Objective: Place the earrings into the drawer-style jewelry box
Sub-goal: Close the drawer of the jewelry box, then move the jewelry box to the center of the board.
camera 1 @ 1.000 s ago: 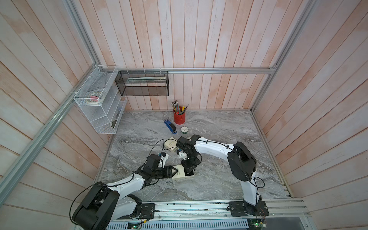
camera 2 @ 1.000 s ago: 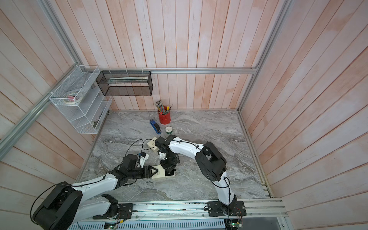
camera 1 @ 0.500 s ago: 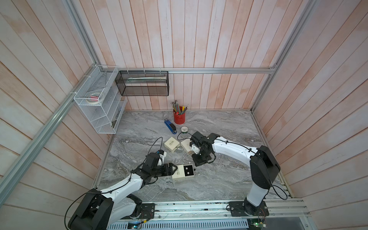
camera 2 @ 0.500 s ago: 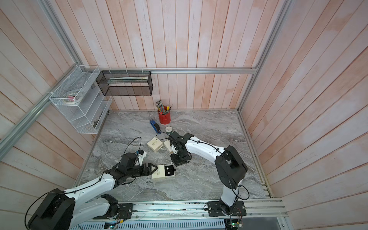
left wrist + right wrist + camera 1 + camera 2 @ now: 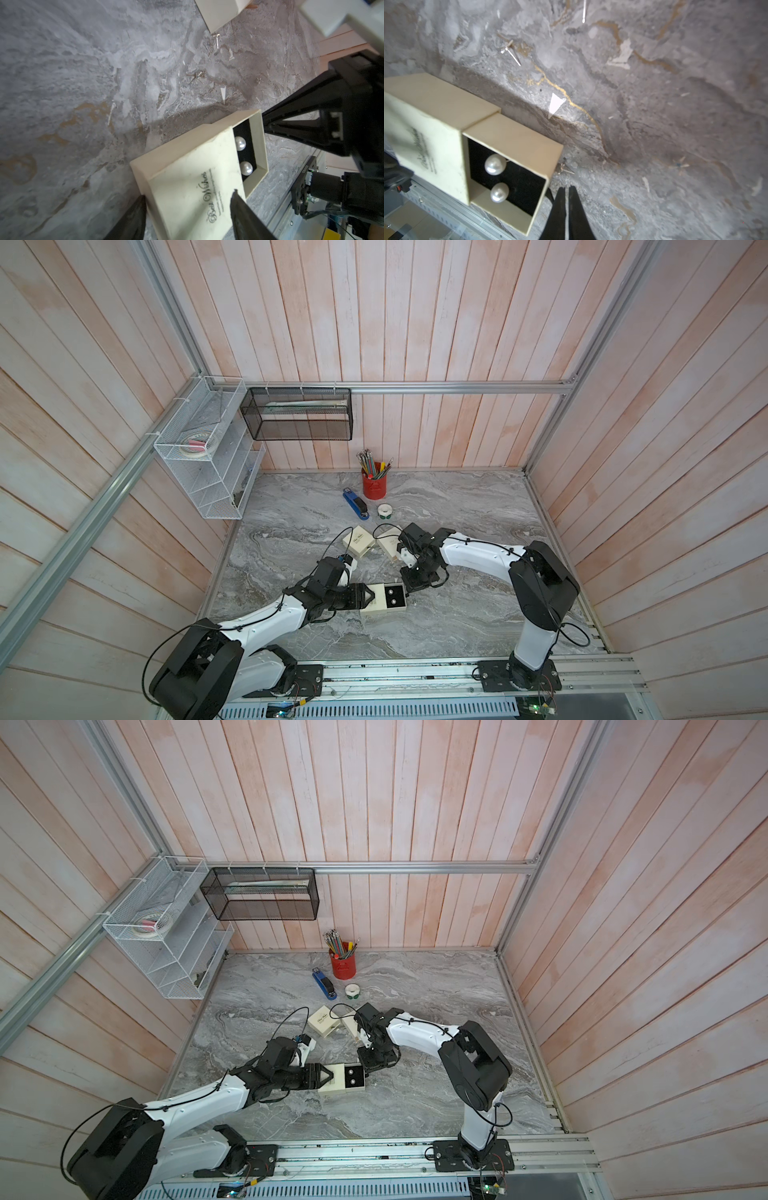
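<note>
A cream drawer-style jewelry box (image 5: 374, 605) (image 5: 332, 1088) lies near the table's front, its drawer partly slid out. Two pearl earrings (image 5: 241, 143) (image 5: 495, 164) sit on the drawer's black pad, and in both top views they show as pale dots (image 5: 392, 597) (image 5: 351, 1077). My left gripper (image 5: 370, 597) (image 5: 328, 1077) (image 5: 187, 197) has a finger on each side of the box's sleeve and is closing on it. My right gripper (image 5: 409, 587) (image 5: 368, 1067) (image 5: 566, 188) is shut and empty, its tips just off the drawer's outer end.
Two more cream boxes (image 5: 358, 541) (image 5: 388, 543) lie behind the arms. Farther back stand a blue stapler (image 5: 356, 506), a tape roll (image 5: 385, 511) and a red pencil cup (image 5: 374, 485). Small silvery star-shaped bits (image 5: 508, 49) lie on the marble. Wire racks (image 5: 208, 456) hang on the left wall.
My right gripper left the box, swung back toward the other boxes, then came down beside the drawer's end and shut. My left jaws widened, and are now narrowing toward the sleeve again.
</note>
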`<move>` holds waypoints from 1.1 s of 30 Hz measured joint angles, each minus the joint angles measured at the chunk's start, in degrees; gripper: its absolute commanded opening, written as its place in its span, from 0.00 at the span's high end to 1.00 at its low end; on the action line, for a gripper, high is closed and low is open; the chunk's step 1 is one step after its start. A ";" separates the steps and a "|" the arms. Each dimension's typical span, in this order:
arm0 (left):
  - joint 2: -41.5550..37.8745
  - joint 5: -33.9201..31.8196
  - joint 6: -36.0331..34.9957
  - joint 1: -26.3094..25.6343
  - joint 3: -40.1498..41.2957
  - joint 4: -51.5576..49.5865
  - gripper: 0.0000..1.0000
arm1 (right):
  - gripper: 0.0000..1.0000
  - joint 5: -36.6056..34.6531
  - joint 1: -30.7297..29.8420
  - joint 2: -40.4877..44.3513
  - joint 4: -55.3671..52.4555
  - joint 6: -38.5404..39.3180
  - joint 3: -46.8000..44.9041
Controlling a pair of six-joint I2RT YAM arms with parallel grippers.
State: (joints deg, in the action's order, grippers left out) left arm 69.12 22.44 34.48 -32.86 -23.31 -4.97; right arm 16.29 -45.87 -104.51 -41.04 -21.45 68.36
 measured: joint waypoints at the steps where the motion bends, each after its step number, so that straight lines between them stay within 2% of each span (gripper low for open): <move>1: 0.22 0.00 0.07 -0.17 0.00 0.00 0.37 | 0.92 0.28 -0.20 -0.20 0.28 0.00 0.00; 13: 0.79 -0.04 1.38 -0.20 0.00 1.60 0.41 | 0.92 4.28 -3.74 -1.51 0.79 -1.05 2.97; 27: 0.85 -1.07 2.45 -0.15 0.07 3.21 0.41 | 0.93 7.39 -5.09 -5.29 3.37 -2.58 5.31; 33: 0.72 -2.16 2.45 2.62 0.04 1.70 0.41 | 0.92 8.37 -5.38 -6.97 4.24 -3.04 8.61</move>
State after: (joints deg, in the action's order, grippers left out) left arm 69.84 20.27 36.93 -30.24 -23.27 -3.27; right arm 24.67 -51.24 -111.48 -36.80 -24.49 76.97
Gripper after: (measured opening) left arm 0.592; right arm 0.074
